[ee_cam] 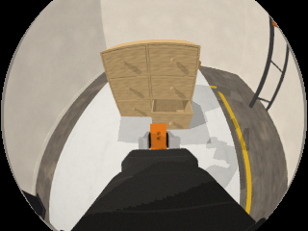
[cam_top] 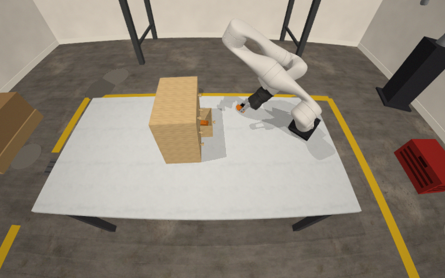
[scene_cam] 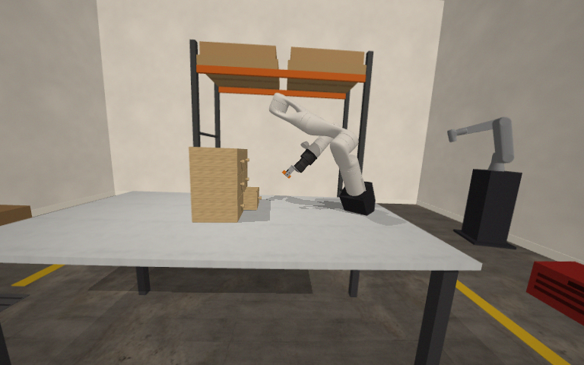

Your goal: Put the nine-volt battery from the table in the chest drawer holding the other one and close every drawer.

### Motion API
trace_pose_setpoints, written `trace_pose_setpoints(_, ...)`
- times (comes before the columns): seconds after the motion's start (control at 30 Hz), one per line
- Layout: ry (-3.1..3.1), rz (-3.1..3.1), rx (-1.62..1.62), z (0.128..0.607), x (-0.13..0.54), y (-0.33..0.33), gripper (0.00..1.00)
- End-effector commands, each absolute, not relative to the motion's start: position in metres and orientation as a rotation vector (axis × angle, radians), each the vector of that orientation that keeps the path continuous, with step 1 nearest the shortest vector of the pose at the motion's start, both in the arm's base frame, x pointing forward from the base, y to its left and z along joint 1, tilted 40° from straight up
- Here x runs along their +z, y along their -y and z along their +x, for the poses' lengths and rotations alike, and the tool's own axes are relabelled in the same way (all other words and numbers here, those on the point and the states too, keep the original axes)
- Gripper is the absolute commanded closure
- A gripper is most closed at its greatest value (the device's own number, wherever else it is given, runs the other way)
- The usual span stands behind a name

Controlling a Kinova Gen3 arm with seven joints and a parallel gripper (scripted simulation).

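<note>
Battery gripped in pincer, carried in air right of chest, well above table. Open drawer, second battery seen inside. Battery to be brought over drawer, lowered close, then released; drawer front not to be knocked.

chest: light wood, matt | table: smooth, matt grey-white
</note>
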State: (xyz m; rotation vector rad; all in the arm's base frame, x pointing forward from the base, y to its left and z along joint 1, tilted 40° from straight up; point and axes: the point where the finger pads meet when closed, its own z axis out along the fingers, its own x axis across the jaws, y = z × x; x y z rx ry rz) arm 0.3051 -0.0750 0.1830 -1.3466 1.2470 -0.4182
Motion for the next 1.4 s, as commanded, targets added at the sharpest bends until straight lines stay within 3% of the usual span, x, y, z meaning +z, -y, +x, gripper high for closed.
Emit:
trace_pose_setpoints(0.0, -1.286, -1.264, -0.469, 0.3011, 0.1771, 0.0827, 0.49)
trace_pose_setpoints(1.37, -1.128, -0.887, -0.716, 0.3004, 0.1776, 0.0803, 0.49)
